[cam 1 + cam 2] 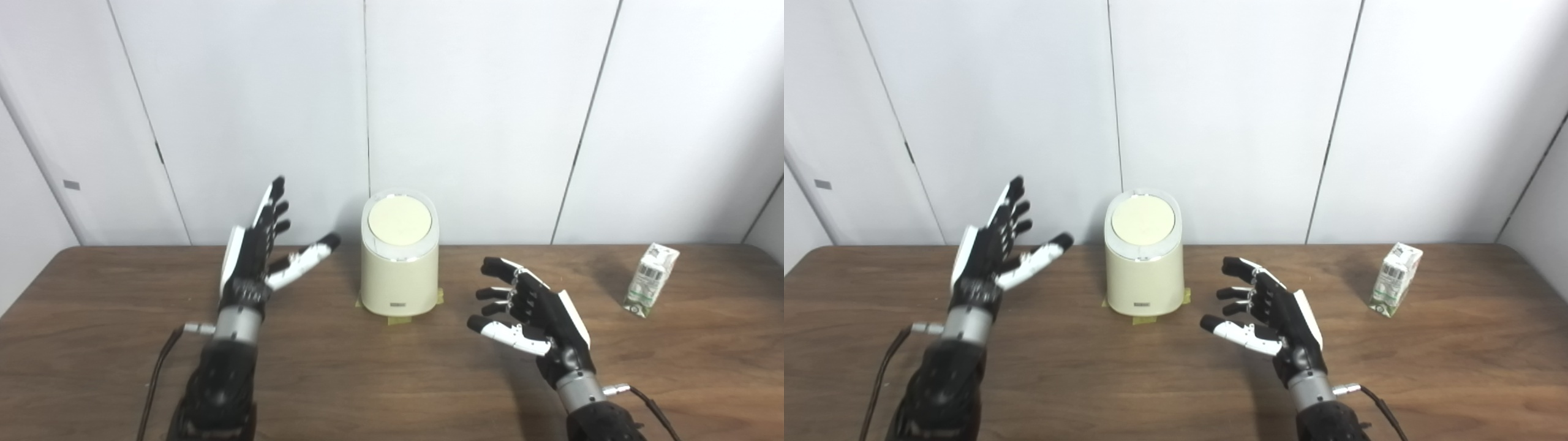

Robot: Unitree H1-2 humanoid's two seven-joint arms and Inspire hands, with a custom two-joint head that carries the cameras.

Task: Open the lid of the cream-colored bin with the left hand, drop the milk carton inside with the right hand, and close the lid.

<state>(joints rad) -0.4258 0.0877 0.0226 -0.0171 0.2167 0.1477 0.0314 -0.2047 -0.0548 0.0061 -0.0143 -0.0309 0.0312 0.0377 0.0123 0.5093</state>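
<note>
The cream-colored bin (399,257) stands mid-table at the back, its lid (399,221) down. We find our left hand (254,257) just beside it — fingers spread, empty; our right hand (531,312), equally empty but half-curled, sits well short of the milk carton (650,279) at far right.

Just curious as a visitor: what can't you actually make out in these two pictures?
- Bin inside: both views, hidden by its shut lid.
- Carton print: both views, too small to read.
- Bin's label: too small.
- Arms beyond the left hand and right hand: cut by the bottom edge.
</note>
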